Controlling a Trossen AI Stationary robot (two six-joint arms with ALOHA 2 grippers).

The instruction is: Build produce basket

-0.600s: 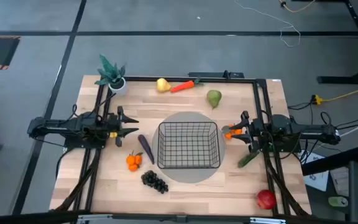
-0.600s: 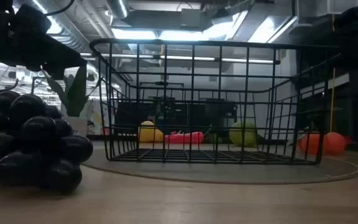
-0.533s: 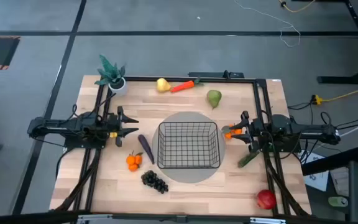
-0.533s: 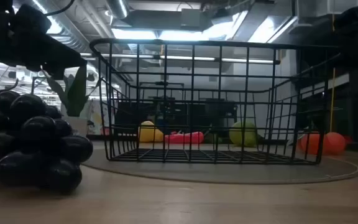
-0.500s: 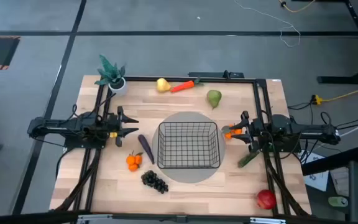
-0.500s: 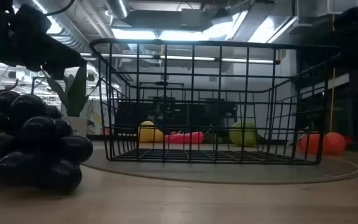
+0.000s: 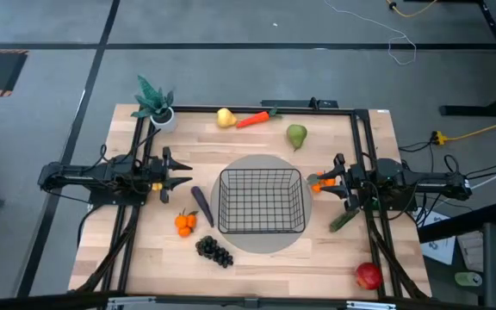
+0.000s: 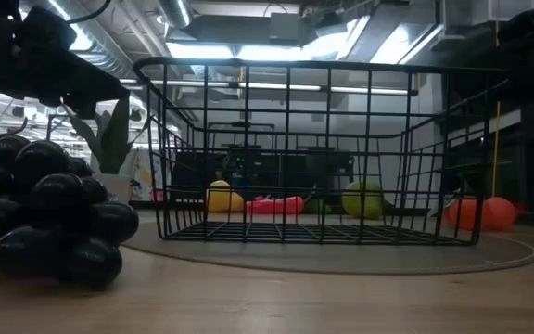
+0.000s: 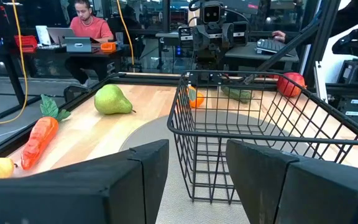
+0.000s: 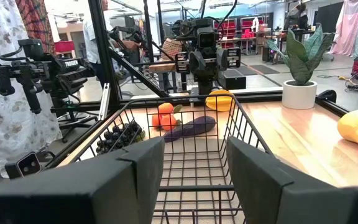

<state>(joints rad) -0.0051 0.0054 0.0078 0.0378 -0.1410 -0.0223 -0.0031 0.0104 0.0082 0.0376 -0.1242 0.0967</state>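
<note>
The black wire-mesh basket stands empty on a round grey mat at the table's middle. My left gripper is open, level, left of the basket and facing it. My right gripper is open, right of the basket and facing it. Produce lies loose on the table: yellow pear, carrot, green pear, eggplant, oranges, grapes, cucumber, apple. An orange fruit lies under my right gripper.
A small potted plant in a white pot stands at the far left corner. A black frame runs along the table's far and side edges. People and desks show in the room beyond the table.
</note>
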